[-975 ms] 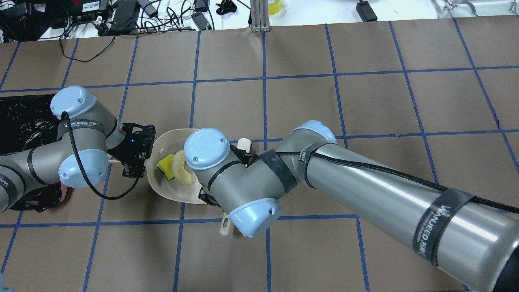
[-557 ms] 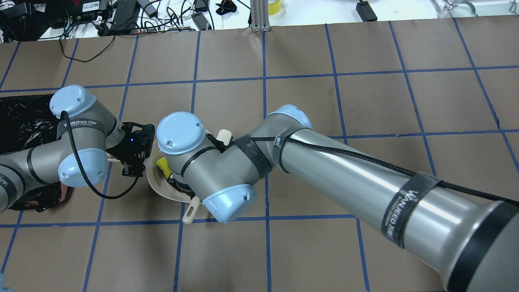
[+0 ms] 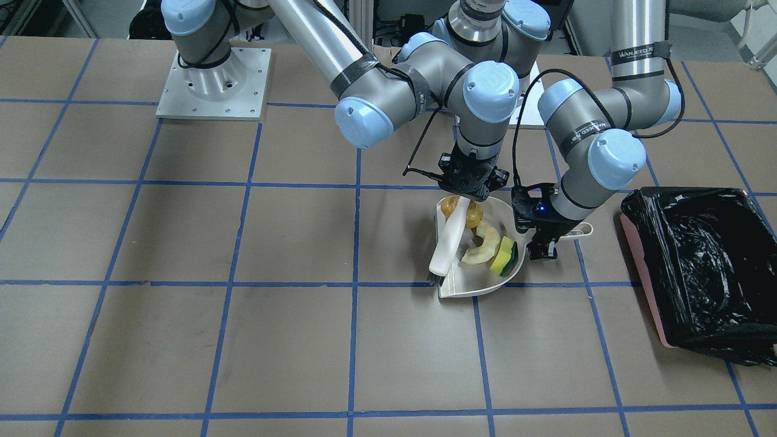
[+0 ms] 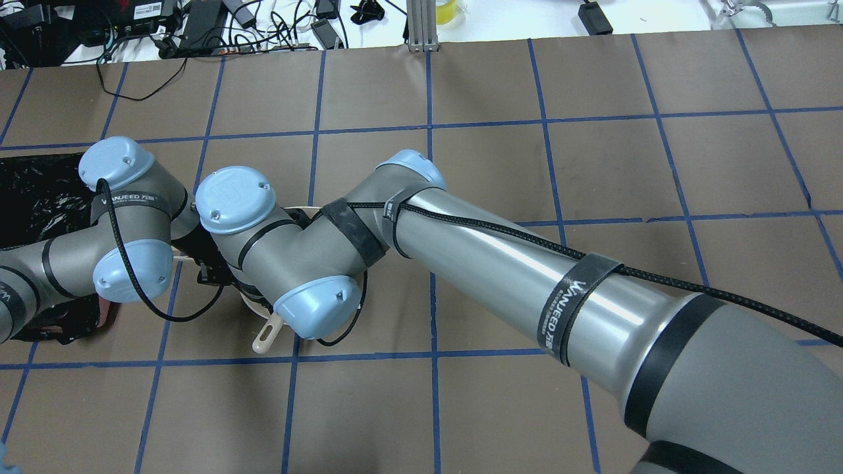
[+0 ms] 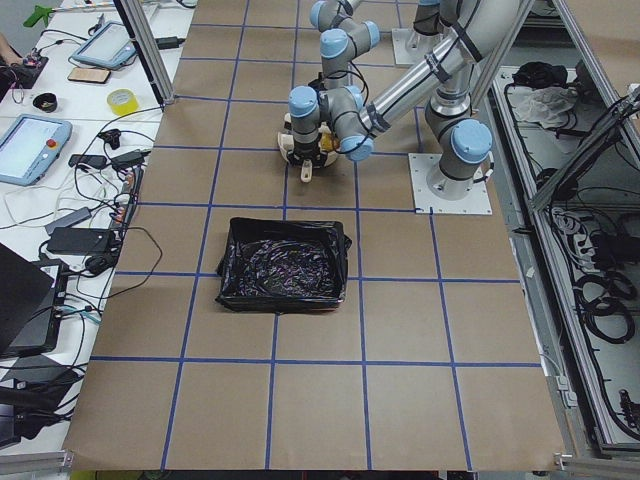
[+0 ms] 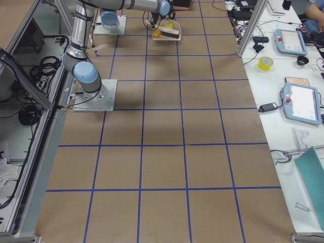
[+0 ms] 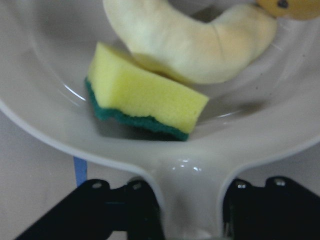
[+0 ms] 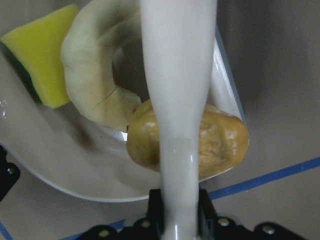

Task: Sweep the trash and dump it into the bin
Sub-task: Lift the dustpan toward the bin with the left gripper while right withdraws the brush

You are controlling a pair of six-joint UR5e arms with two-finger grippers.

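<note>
- The left gripper (image 3: pixel 541 244) is clamped on the short handle of the shallow beige plastic dustpan (image 3: pixel 479 286). In the left wrist view its black fingers (image 7: pixel 125 210) press the handle's neck from both sides.
- The right gripper (image 3: pixel 468 193) is closed around the cream handle of the black-bristled brush (image 3: pixel 447 243). The right wrist view shows the handle running straight out from between the fingers.
- The brush lies along the dustpan's straight open edge, with its bristles down at the lip on the side away from the robot.
- All three pieces of trash sit inside the dustpan:
  - the curved tan croissant-like piece (image 3: pixel 482 246) is in the middle;
  - the yellow sponge chunk with a green underside (image 3: pixel 502 256) touches it, against the back wall near the handle;
  - the golden-brown potato-like lump (image 3: pixel 474 213) is at the corner nearest the robot. The brush handle crosses over it and seems to touch it, though the angle leaves that unsure.
- The rectangular pink bin (image 3: pixel 642 267), lined with a crinkly black plastic bag (image 3: pixel 698 261), stands on the brown, blue-taped table (image 3: pixel 243 243). It is close to the dustpan's handle end, on the robot's left.
- In the overhead view the right arm hides nearly all of the dustpan.
</note>
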